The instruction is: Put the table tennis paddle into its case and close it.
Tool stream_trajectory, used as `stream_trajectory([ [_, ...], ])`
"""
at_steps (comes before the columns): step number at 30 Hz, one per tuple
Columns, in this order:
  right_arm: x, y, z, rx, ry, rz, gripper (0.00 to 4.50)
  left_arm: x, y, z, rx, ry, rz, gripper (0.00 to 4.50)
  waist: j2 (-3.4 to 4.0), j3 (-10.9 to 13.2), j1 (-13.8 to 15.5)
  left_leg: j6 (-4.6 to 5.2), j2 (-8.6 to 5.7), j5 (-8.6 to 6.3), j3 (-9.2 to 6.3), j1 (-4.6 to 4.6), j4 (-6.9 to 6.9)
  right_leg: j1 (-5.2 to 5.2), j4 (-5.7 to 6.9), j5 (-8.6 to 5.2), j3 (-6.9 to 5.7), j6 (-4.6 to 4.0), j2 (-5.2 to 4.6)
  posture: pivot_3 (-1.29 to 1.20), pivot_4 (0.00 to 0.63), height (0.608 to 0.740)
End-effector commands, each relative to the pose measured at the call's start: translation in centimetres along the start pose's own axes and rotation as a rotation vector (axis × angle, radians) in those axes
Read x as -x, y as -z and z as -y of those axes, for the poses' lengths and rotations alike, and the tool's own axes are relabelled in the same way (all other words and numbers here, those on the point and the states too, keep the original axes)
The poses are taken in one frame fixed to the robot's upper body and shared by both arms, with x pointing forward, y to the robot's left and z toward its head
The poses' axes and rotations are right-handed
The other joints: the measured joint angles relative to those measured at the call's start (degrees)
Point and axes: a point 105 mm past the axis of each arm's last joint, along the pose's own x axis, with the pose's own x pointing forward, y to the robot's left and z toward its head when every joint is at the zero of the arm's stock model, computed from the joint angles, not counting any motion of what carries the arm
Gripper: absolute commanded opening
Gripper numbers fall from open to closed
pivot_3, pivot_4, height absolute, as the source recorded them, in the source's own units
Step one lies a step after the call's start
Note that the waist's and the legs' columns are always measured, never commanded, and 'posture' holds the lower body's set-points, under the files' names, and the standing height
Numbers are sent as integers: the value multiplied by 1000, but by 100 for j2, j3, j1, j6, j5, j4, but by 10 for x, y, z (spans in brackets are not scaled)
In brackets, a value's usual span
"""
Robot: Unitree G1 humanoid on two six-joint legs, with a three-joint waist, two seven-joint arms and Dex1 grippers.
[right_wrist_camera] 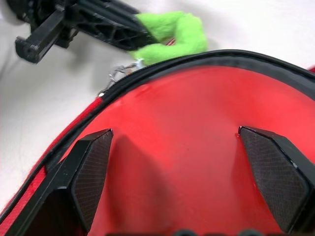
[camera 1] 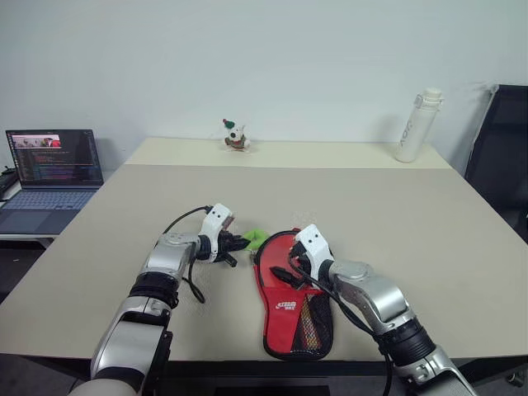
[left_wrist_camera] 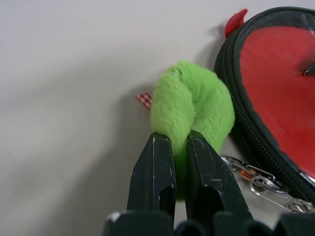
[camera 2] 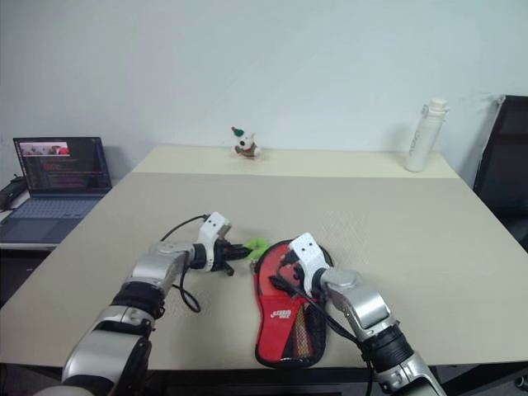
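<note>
A: Red fabric with a white logo and a black mesh pocket: that is the case (camera 1: 293, 309), lying flat close to the table's (camera 1: 429, 247) near edge, about midway along it, narrow end toward that edge.

B: And its rim?

A: A black zipper runs round the round end. In the right wrist view the smooth red surface inside that rim could be the paddle's face or the case's side; I cannot tell which.

B: The right gripper (right_wrist_camera: 189, 162)?

A: Over the case's round end, fingers (right_wrist_camera: 93, 167) spread wide, nothing between them.

B: The left gripper (left_wrist_camera: 179, 162)?

A: Just left of the case's round end, its fingers pressed together on a fuzzy green ring (left_wrist_camera: 194, 105). The ring sits beside the zipper rim, with a small metal clasp (left_wrist_camera: 258, 179) near it.

B: Farther back?

A: A small plush toy (camera 1: 235, 136) near the far edge, and a white bottle (camera 1: 417, 125) standing upright at the far right corner. A laptop (camera 1: 51, 177) stands open off the table's left side.
</note>
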Motion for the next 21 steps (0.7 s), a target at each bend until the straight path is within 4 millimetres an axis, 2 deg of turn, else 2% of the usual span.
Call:
stream_trajectory([
  [1, -6, 40, -4, -29, -16, -153, 4500, 1, -25, -5, -65, -33, 28, 10, -9, -5, 1, 0, 0, 0, -1, 0, 0, 0, 1, 0, -1, 0, 0, 0, 150, 740],
  [9, -4, 67, -1, -40, -3, -239, 4500, -14, -65, -24, -197, -232, 87, 10, -34, -28, 8, 14, -1, -5, -5, 11, 5, 6, 18, 0, -4, 0, 0, 0, 150, 740],
  [18, -3, 75, -13, -39, -31, -266, 4500, -51, -93, -1, -295, -318, 137, 10, -38, -36, 7, 10, -2, -3, -2, 12, 5, 4, 23, 0, -4, 1, 0, 0, 150, 740],
  [21, -1, 81, -17, -42, -48, -287, 4500, -63, -105, 16, -384, -309, 160, 10, -39, -37, 9, 10, -4, -3, -2, 12, 5, 5, 22, -1, -4, 1, 0, 0, 150, 740],
])
